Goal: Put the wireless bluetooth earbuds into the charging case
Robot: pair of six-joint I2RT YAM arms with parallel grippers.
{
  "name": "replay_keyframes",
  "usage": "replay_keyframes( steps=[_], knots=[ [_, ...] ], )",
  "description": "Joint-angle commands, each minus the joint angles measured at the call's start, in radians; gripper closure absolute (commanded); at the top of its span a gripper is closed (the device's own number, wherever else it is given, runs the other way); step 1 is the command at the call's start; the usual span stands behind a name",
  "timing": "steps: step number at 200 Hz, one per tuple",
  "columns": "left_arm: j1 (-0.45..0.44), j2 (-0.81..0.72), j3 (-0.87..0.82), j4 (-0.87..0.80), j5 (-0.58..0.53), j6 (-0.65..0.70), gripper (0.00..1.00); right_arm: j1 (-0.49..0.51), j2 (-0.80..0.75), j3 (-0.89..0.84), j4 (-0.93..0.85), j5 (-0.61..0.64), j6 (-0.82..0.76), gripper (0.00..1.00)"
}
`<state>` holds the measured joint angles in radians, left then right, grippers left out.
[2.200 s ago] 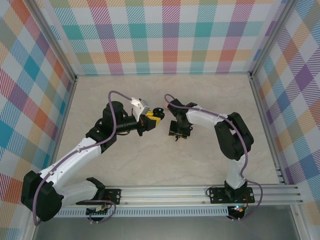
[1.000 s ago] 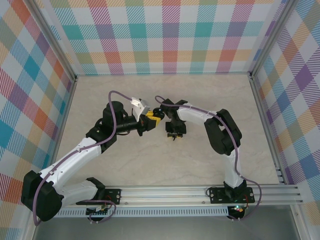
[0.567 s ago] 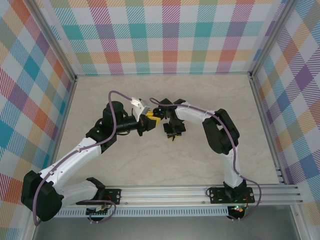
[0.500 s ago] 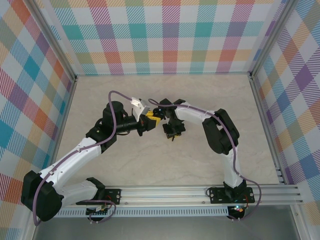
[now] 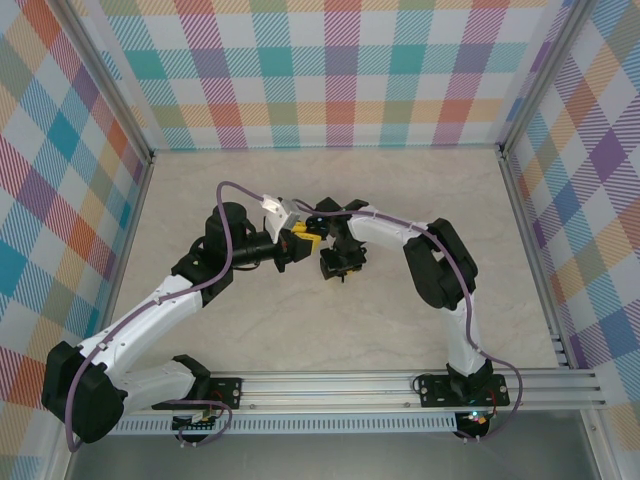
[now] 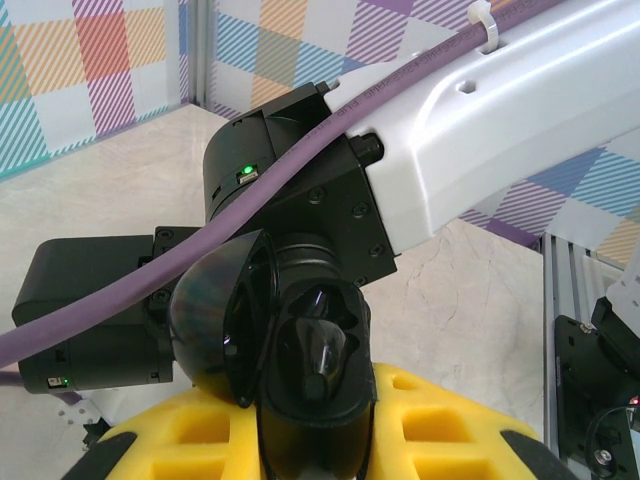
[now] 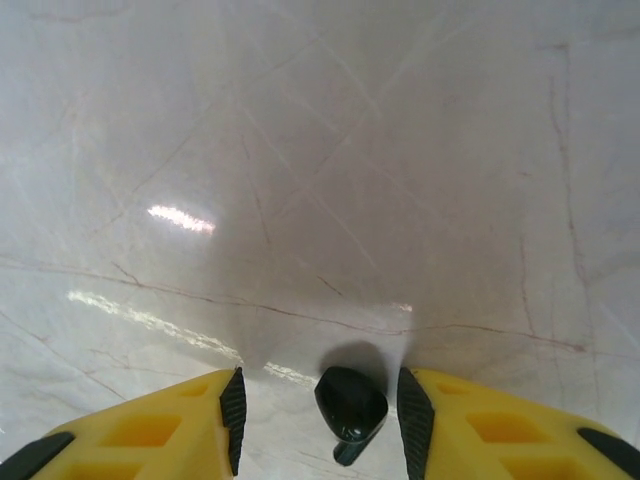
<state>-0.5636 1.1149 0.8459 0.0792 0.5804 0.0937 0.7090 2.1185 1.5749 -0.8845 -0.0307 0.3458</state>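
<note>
Yellow pads [image 6: 190, 440] on the left jaws are clamped tight on the black case [image 6: 312, 400], so that side is fully closed on it. The case is held up off the worktop [image 5: 260, 330] with its domed lid [image 6: 212, 320] flipped open to one side. Something dark and rounded sits in the well of the case, but honestly I can't tell if that's an earbud or just part of the moulding. Over on the other side, the right jaws point down at the marble and stand partly open with nothing gripped. One black earbud [image 7: 350, 403] is right in the gap between the two yellow pads [image 7: 150, 430], and it isn't touching either of them. It looks like it's lying on the worktop with its shadow just behind it and the little stem pointing toward the camera. From above, both arms meet around the middle of the worktop. The left arm [image 5: 150, 310] reaches in from the near left. The right arm [image 5: 440, 260] curls over from the near right, and its wrist is just beside the held case, slightly nearer the bases. In the left wrist view, the right arm's black wrist block and white link [image 6: 500, 130] sit right behind the open case. Plaid walls [image 5: 340, 70] surround the whole thing.
</note>
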Motion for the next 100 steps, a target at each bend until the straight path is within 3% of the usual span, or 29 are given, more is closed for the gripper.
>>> replay_keyframes(
  steps=[1,42,100],
  knots=[
    [-0.015,-0.023,0.003,0.004,-0.01,0.003,0.81,0.006,-0.015,0.01,-0.018,0.023,0.196,0.54],
    [-0.015,-0.014,0.008,0.007,-0.004,0.003,0.81,0.016,-0.044,-0.036,0.006,0.057,0.362,0.55],
    [-0.015,-0.013,0.005,0.008,-0.001,0.003,0.81,0.03,-0.019,-0.021,-0.016,0.086,0.404,0.6]
  ],
)
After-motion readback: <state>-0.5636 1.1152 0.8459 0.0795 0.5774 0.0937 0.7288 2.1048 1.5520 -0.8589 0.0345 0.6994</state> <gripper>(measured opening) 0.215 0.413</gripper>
